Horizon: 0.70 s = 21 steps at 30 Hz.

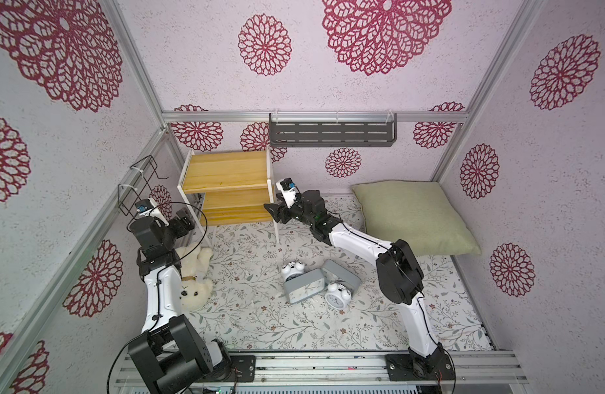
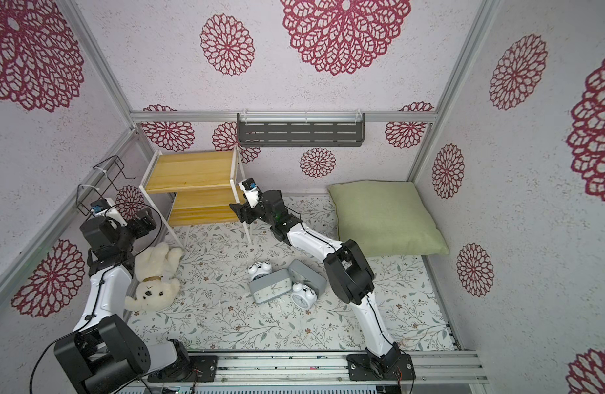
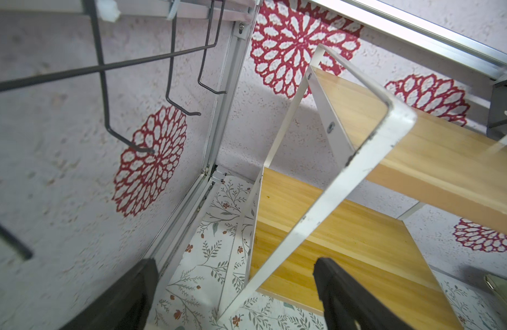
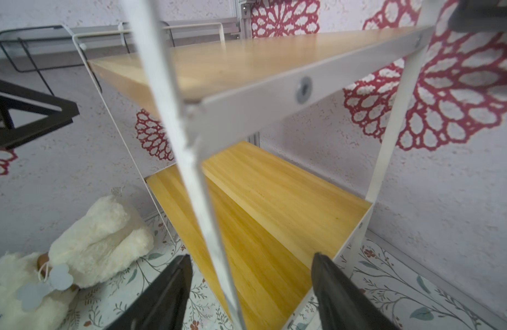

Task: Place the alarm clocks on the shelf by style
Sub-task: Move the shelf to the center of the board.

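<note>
Nothing shelved yet: two flat grey rectangular clocks [image 1: 303, 286] and two round white twin-bell clocks [image 1: 337, 298] lie clustered on the floral sheet [image 1: 260, 324], while left tool [image 3: 235, 260] and right tool [image 4: 252, 257], jaws apart, straddle white legs of the bare yellow-board shelf [image 1: 226, 167].

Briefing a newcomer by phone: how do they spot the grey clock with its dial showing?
From the green pillow, look nearer to the clock cluster on the floral mat. It is the flat grey rectangle with a white dial showing; its grey neighbour shows no dial.
</note>
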Tool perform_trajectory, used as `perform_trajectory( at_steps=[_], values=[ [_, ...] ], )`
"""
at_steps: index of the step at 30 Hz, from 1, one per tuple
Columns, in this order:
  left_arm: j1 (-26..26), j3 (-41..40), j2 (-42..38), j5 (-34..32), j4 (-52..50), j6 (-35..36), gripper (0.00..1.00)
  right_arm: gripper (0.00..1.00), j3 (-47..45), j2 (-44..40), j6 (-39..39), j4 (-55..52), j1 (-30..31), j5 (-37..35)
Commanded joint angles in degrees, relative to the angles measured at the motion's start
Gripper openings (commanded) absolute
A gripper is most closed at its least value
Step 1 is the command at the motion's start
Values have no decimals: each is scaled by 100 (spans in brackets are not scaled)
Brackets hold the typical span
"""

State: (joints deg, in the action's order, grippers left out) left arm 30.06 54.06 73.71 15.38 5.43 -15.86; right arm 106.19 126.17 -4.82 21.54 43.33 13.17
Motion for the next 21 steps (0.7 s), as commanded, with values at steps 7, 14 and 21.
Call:
perform_trajectory(
  at_steps=[7, 14, 21],
  values=[
    [51, 216, 218, 704, 211, 184, 89, 25, 254, 18, 101, 183, 50, -238],
    [41, 227, 179, 1303, 202, 258, 89, 14, -328, -337, 187, 521, 53, -611],
    [22, 213, 176, 1659, 192, 319, 89, 13, -1091, -798, 278, 746, 1, -868]
  ],
)
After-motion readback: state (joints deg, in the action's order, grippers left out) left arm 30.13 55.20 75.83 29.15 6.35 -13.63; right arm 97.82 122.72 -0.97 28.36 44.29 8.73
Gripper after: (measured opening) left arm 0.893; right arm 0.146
